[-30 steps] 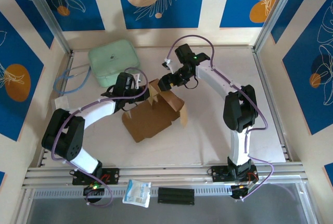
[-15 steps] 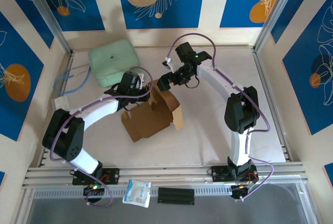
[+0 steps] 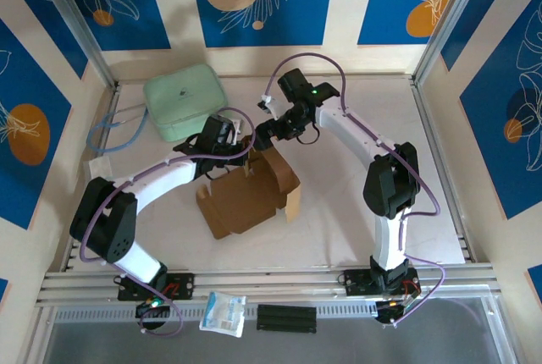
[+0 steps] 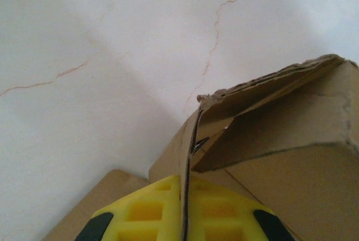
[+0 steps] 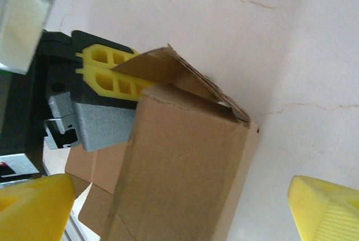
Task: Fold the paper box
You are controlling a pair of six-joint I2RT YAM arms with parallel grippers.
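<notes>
From above, one box (image 3: 246,196) lies centre, near-right of one pouch (image 3: 185,100), with the left gripper (image 3: 244,149) and right gripper (image 3: 262,134), two in all, at its far edge; the left wrist view shows the left gripper clamped on one raised flap (image 4: 171,168), which may tear or slip; the right wrist view shows the right gripper spread wide, and closing askew could crush the box.

Left arm (image 3: 161,182): base at 7 o'clock, elbow folded near 8 o'clock, forearm running toward 2 o'clock. Left pincer (image 3: 243,152): fingers (image 4: 151,210) pressed together, pinching a thin flap edge of the paper box (image 3: 246,199). Right arm (image 3: 356,131): base at 5 o'clock, upper link rising toward 12 o'clock, forearm running toward 10 o'clock. Right pincer (image 3: 262,135): pointed toward 8 o'clock, fingers (image 5: 328,210) spread wide, not closed on anything, just beside the left pincer.
</notes>
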